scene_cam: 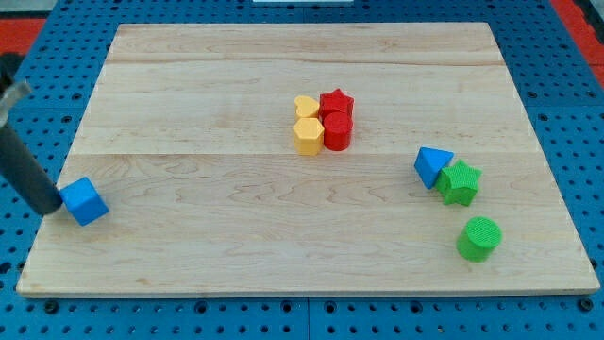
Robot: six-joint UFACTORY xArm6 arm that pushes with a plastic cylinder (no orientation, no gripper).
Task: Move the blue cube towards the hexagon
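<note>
- Blue cube (85,201) — on the wooden surface (236,255) near its left edge, towards the bottom-left corner.
- My tip (49,210) touches the cube's left side; this end effector is a plain rod with no jaws, gripping nothing.
- Yellow hexagon (308,135) — mid-surface, touching a yellow heart (306,106), a red star (336,102) and a red cylinder (338,130).

One raised camera looks down slantwise over the whole wooden board (283,255); moderately near.

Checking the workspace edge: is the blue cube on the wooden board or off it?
On. The blue cube sits wholly on the wooden board, near its left edge; my tip touches its left side.
</note>
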